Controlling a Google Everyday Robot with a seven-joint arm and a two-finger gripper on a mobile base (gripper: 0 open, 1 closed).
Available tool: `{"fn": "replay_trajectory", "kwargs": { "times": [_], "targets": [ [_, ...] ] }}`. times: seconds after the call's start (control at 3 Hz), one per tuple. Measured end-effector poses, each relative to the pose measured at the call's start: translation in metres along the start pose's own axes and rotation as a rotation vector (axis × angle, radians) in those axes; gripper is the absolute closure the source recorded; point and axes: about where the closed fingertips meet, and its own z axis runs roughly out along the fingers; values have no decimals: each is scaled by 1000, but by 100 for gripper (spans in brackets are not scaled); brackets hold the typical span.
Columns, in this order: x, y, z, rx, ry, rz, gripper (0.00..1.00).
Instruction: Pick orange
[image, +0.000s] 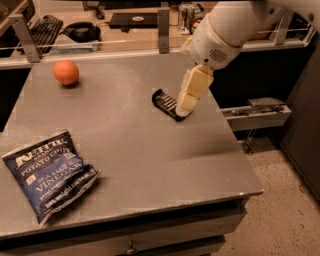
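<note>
The orange (66, 72) sits on the grey table (125, 150) at its far left, near the back edge. My gripper (186, 106) hangs from the white arm (230, 25) that reaches in from the upper right. It is over the right middle of the table, in front of a dark snack bar (165, 102), and far to the right of the orange.
A blue potato chip bag (47, 172) lies at the table's front left. A rail with posts (163, 22) runs behind the table, with a desk, keyboard (42, 25) and cans beyond. The floor drops off at the right, with a low metal ledge (255, 112).
</note>
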Motion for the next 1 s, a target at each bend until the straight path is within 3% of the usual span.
{"fn": "replay_trajectory", "kwargs": {
  "times": [0.33, 0.67, 1.0],
  "targets": [
    [-46, -16, 30, -22, -104, 12, 0],
    [-47, -16, 30, -22, -104, 12, 0],
    [-65, -34, 54, -12, -152, -7, 0]
  ]
}}
